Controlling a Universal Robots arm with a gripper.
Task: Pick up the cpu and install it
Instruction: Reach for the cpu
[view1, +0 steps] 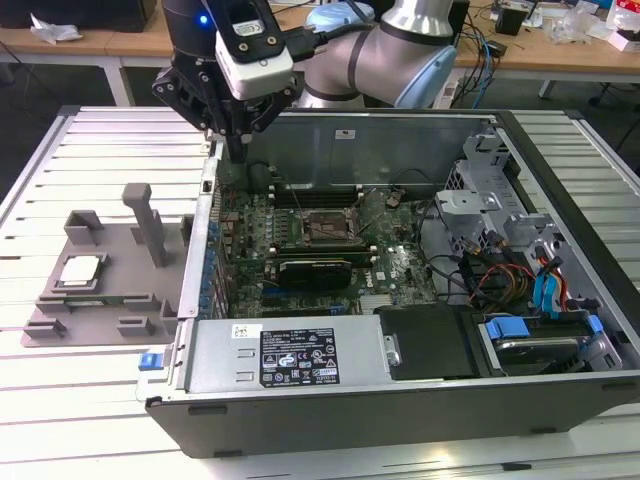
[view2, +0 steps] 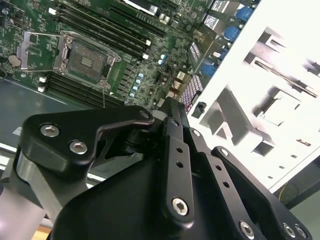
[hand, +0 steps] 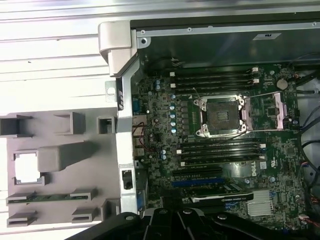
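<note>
The cpu (view1: 80, 272) is a small silver square lying flat in a recess of the grey tray (view1: 110, 300), at the exterior view's left, outside the computer case. The first wrist view shows the cpu (hand: 27, 167) as a bright square in the tray (hand: 60, 155). My gripper (view1: 237, 145) hangs over the far left corner of the open case, well above and apart from the cpu. Its fingers meet at a narrow tip (view2: 167, 106) with nothing between them. The motherboard socket (view1: 325, 228) (hand: 221, 115) (view2: 87, 60) is bare, its metal bracket (hand: 275, 107) folded open.
The case's left wall (view1: 200, 250) stands between tray and motherboard. An upright grey block (view1: 150, 225) rises from the tray near the cpu. Inside the case are memory slots (hand: 220, 147), a graphics card (view1: 315, 268), cables (view1: 500, 280) and a power supply (view1: 290, 350).
</note>
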